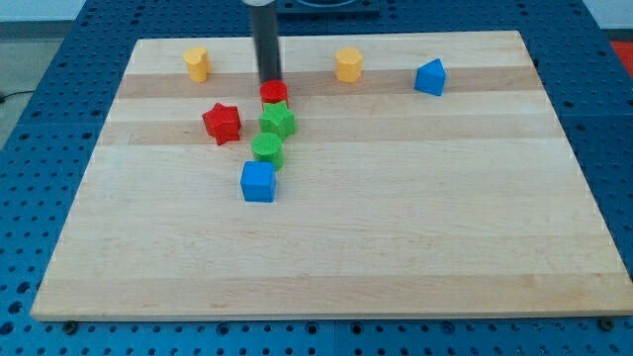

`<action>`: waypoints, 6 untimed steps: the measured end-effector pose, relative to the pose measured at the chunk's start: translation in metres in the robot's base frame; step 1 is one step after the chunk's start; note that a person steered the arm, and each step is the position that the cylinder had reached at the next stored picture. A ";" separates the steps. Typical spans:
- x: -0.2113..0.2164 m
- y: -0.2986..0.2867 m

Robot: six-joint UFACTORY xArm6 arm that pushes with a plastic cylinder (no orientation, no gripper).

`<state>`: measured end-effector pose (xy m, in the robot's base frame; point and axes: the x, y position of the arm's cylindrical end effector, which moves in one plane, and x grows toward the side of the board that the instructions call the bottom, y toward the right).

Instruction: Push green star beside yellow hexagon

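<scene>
Near the top centre of the wooden table [396,218], just below my tip [269,81]: green star [278,120], separated from the rod's end only by a red cylinder [274,93] wedged between the two. No fingers on this arm, only a straight dark rod [266,40], dropping almost vertically from the view's top edge, its tip at the red cylinder's upper rim, touching or nearly so. Directly below the star, a green cylinder [267,149], then a blue cube [258,182], all four forming a tight column. To the star's left, a red star [222,123]. Well apart, toward the upper right, the yellow hexagon [348,64]; a second yellow block [197,63] at upper left; another blue block [430,76] farther right.
</scene>
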<state>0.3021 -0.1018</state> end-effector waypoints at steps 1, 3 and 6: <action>0.024 -0.017; 0.065 -0.007; 0.114 0.067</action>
<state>0.4158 -0.0347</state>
